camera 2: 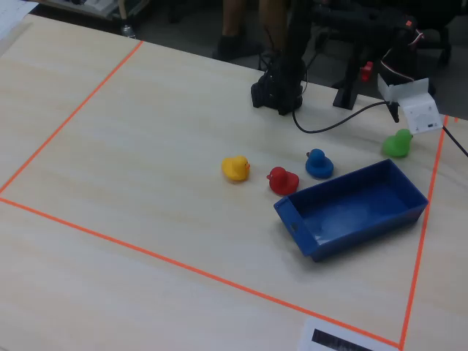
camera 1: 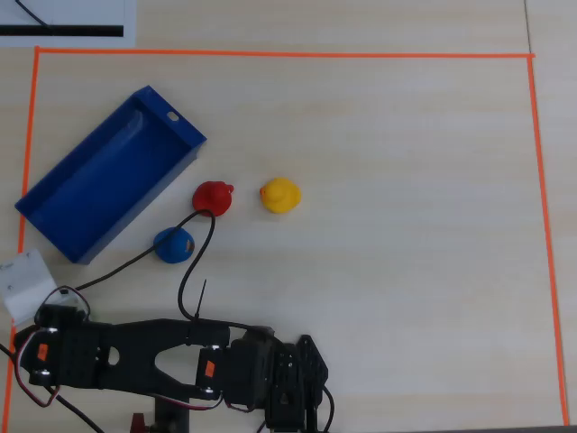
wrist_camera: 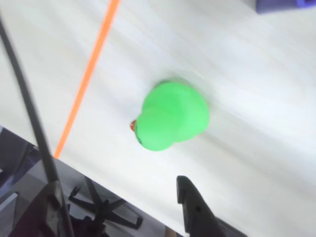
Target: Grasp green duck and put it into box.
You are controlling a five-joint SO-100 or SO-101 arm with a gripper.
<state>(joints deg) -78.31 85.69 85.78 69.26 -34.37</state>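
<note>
The green duck (wrist_camera: 170, 116) lies on the pale table in the blurred wrist view, beside an orange tape line and apart from the two dark fingertips (wrist_camera: 193, 205) that show. In the fixed view the duck (camera 2: 398, 142) sits at the right, near the arm's gripper and a white part (camera 2: 417, 110). It is hidden in the overhead view. The blue box (camera 1: 108, 176) (camera 2: 355, 208) is open-topped and holds nothing. My gripper (camera 1: 293, 397) (camera 2: 276, 91) (wrist_camera: 117, 181) is folded down at the table's edge, just above the duck, with its jaws apart and nothing between them.
A red duck (camera 1: 214, 197), a yellow duck (camera 1: 280, 194) and a blue duck (camera 1: 173, 244) stand beside the box. A black cable (camera 1: 194, 262) loops past the red duck. Orange tape (camera 1: 270, 54) frames the work area. The table's edge is close to the gripper.
</note>
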